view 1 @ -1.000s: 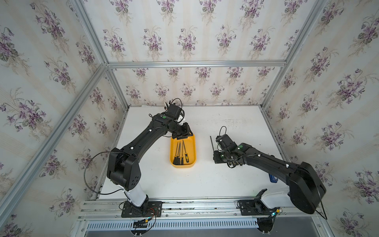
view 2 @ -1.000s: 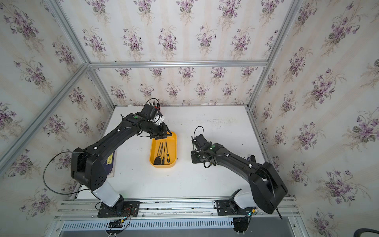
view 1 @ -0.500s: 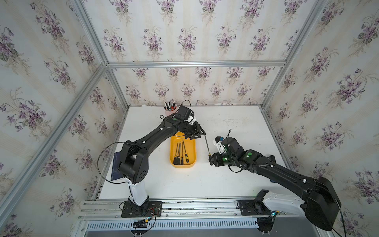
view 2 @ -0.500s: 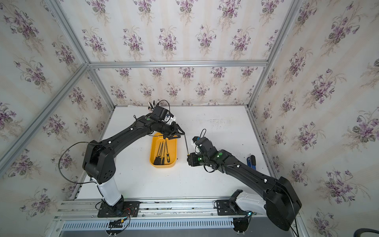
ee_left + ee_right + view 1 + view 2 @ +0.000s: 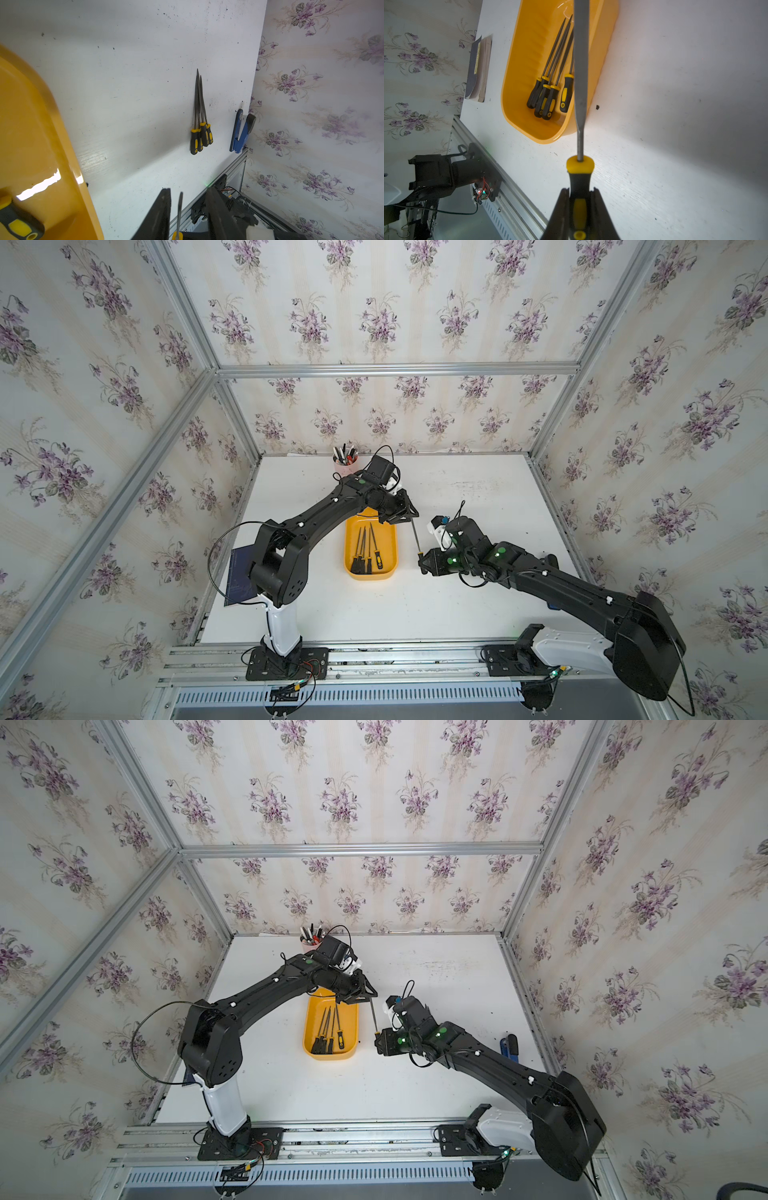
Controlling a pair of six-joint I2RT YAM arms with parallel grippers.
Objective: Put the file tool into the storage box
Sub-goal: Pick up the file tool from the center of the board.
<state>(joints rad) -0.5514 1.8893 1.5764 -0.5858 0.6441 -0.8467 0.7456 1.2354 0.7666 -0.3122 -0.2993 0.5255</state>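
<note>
A: White table [image 5: 478, 489], flowered walls all round. Where's the file tool [image 5: 581, 83]?

B: Clamped by its black-and-yellow handle in the right pincer [image 5: 580, 189], with the blade reaching straight out past the tips.

A: And the left pincer [image 5: 188, 190]?

B: Narrowly parted. One finger stands each side of the blade's far end, and a gap shows on both sides.

A: The storage box [image 5: 370, 575]?

B: Just beside the held blade, close to both pincers, with other files [image 5: 550, 93] lying inside. Four more files [image 5: 200, 128] lie well apart from the left pincer, near a blue tool [image 5: 239, 133].
</note>
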